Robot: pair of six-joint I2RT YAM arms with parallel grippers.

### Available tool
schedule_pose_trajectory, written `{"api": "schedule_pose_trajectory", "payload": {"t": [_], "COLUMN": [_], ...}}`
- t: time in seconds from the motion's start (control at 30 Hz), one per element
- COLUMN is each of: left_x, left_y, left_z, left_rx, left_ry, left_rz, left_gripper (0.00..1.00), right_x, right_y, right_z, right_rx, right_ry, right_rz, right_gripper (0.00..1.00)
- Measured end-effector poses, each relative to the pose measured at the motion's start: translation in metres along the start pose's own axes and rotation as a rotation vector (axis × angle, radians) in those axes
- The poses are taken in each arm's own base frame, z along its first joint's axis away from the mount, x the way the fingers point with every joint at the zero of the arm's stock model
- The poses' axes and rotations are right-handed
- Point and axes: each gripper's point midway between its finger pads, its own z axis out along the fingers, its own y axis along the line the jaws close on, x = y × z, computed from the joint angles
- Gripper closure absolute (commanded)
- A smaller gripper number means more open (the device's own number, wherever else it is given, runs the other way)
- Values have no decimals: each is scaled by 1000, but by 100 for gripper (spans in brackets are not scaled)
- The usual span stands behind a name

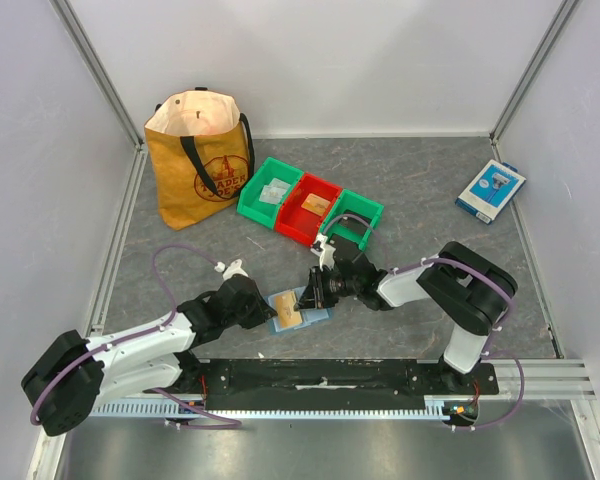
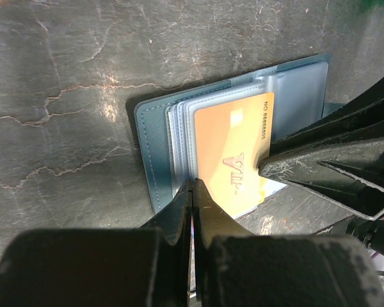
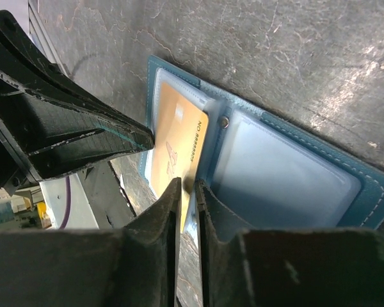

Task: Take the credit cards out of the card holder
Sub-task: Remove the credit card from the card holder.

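Right wrist: mid-extraction, right gripper (image 3: 187,192) is closing on orange card (image 3: 179,131); left gripper (image 2: 191,192) clamps holder's (image 2: 147,128) nine-o'clock edge. Next, likely a pull toward three o'clock.

- The left arm (image 1: 130,350) has white covers and big round black joints.
- The right arm (image 1: 460,290) looks the same, with white parts and black joints.
- A thin purple cable (image 1: 153,268) loops along each arm.
- The left end effector (image 1: 272,312) is black, with two pointy fingers (image 2: 173,214).
- The right end effector (image 1: 306,294) is black too. Its fingers (image 3: 160,217) look rough and a bit scratched.
- Both arms sit on a long black bar (image 1: 320,378) beside a silver rail (image 1: 550,375).
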Motion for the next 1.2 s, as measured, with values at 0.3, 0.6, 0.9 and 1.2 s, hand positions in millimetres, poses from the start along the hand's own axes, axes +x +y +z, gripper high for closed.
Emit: {"api": "schedule_pose_trajectory", "payload": {"t": [0.3, 0.6, 0.9, 1.2], "left_x": [0, 0, 1, -3], "left_y": [0, 0, 1, -22], "left_z": [0, 1, 0, -8], "left_rx": [-1, -1, -4, 82], "left_ry": [1, 1, 4, 19], "left_rz": [0, 0, 2, 53], "left_gripper": [98, 98, 86, 79], "right_x": [-1, -4, -4, -4], "right_y": [-3, -9, -15, -15], "right_z": [-1, -7, -11, -11], "right_rx": [-11, -12, 10, 10], "right_ry": [-3, 2, 20, 25], "right_rz": [17, 28, 24, 22], "right_gripper": [100, 100, 100, 100]}}
